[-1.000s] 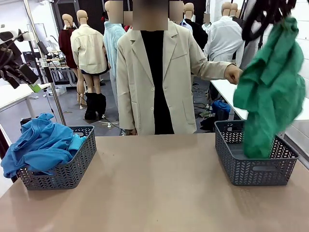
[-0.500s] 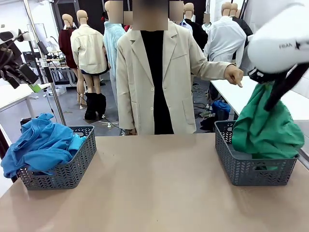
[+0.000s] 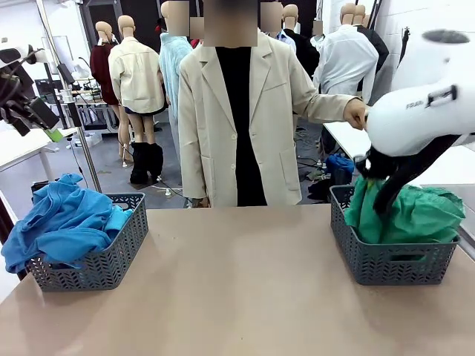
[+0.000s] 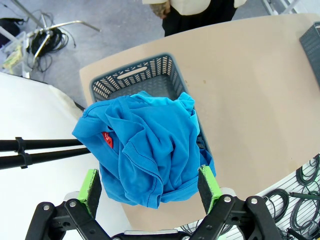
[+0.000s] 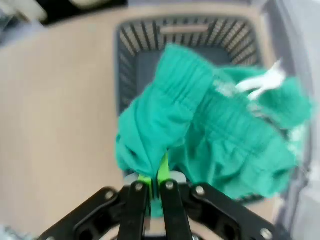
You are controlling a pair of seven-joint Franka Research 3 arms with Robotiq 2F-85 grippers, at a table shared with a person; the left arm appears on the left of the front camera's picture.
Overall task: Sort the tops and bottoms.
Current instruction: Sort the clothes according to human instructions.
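Blue tops (image 3: 63, 222) lie heaped in the grey basket (image 3: 111, 256) at the table's left, spilling over its outer rim. From high above them, my left gripper (image 4: 150, 187) hangs open, and the blue tops (image 4: 147, 150) show between its green pads (image 4: 90, 187). Green bottoms (image 3: 412, 215) fill the grey basket (image 3: 386, 259) at the right. My right gripper (image 5: 152, 177) is shut on a fold of the green bottoms (image 5: 200, 135), low over that basket (image 5: 135, 55). A white drawstring (image 5: 262, 82) lies on the green cloth.
A person in a cream jacket (image 3: 245, 119) stands at the far edge, one hand (image 3: 356, 113) stretched toward the right basket. A bare tan tabletop (image 3: 237, 289) lies between the two baskets. My right arm's white body (image 3: 423, 111) looms over the right basket.
My right arm has come down, lowering the hanging green bottoms from high above into the right basket. The blue tops and left basket stayed put.
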